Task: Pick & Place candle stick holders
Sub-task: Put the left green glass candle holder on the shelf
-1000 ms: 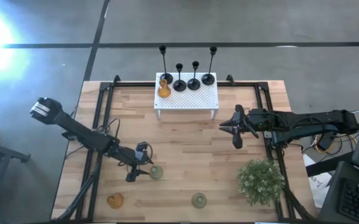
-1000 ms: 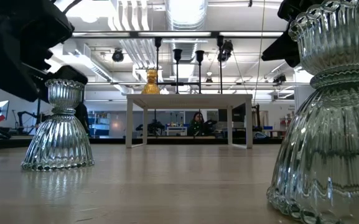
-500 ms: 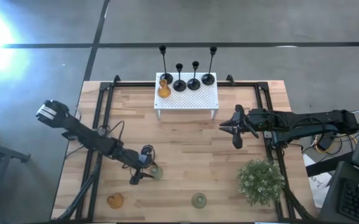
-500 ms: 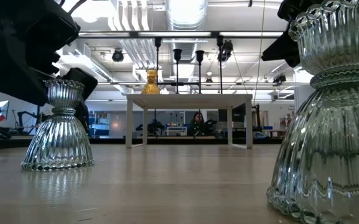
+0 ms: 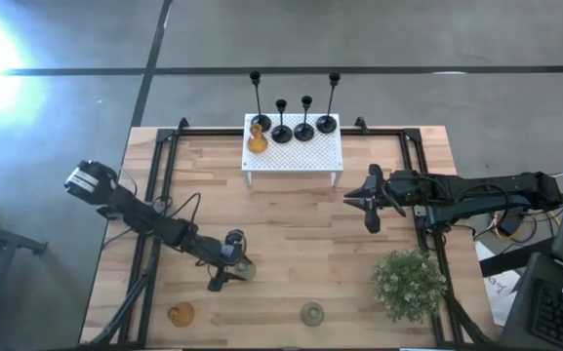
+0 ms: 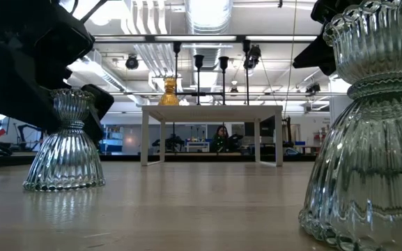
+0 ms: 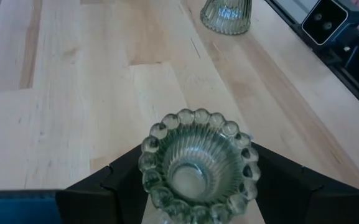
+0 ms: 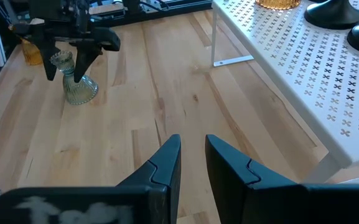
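A pale green glass candle stick holder (image 5: 245, 270) stands upright on its base on the wooden table (image 5: 291, 224), left of centre. My left gripper (image 5: 236, 269) is open, with one finger on each side of the holder's beaded top (image 7: 195, 158). I see no touch. My right gripper (image 5: 369, 210) hovers at the right, open by a narrow gap (image 8: 192, 155) with nothing in it. Several black holders (image 5: 293, 125) and an amber one (image 5: 257, 140) stand on the white rack (image 5: 305, 156). Another amber holder (image 5: 180, 314) and another green one (image 5: 311, 313) stand near the front edge.
A bushy green plant (image 5: 408, 283) stands at the near right, under my right arm. The white rack takes the far middle of the table. Black frame rails (image 5: 159, 185) run along both sides. Bare wood lies between the rack and the front holders.
My left gripper has sunk and gone toward the table's right, onto the pale green holder. Its open fingers now stand on either side of the holder's upper part. The holder has stayed where it was.
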Robot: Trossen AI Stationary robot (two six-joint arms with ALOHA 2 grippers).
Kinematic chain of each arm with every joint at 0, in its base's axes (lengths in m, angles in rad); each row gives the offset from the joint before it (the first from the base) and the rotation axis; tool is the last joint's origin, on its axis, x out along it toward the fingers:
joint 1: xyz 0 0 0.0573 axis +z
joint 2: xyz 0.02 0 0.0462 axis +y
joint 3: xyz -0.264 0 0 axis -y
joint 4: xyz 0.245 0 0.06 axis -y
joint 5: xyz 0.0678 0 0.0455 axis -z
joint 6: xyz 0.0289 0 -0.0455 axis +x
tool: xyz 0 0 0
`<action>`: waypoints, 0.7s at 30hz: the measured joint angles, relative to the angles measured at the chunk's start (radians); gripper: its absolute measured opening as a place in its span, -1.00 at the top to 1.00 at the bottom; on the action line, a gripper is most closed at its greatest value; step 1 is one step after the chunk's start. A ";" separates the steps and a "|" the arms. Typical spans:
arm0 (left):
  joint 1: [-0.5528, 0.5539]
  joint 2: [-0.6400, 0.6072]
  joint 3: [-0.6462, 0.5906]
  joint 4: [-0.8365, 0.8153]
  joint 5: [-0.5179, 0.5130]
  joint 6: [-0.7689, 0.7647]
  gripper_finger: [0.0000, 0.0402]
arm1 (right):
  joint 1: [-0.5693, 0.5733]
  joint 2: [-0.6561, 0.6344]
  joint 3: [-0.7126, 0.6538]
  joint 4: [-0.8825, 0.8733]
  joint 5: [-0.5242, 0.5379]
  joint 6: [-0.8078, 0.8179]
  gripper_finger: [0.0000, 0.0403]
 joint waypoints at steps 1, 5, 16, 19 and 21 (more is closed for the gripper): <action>0.000 0.001 0.000 0.000 0.000 0.000 -0.21 | 0.000 0.000 0.000 0.000 0.000 0.000 0.66; 0.000 -0.001 0.000 0.003 0.000 0.000 -0.09 | 0.000 0.000 0.000 0.000 0.000 0.000 0.66; 0.000 -0.006 0.000 0.011 -0.005 0.008 0.35 | 0.000 0.000 0.000 0.000 0.000 0.000 0.66; 0.000 -0.006 0.000 0.013 -0.013 0.003 0.35 | 0.000 0.000 0.000 0.000 0.000 0.000 0.66; 0.000 -0.006 0.000 0.018 -0.027 -0.006 0.35 | 0.000 0.000 0.000 0.000 0.000 0.000 0.66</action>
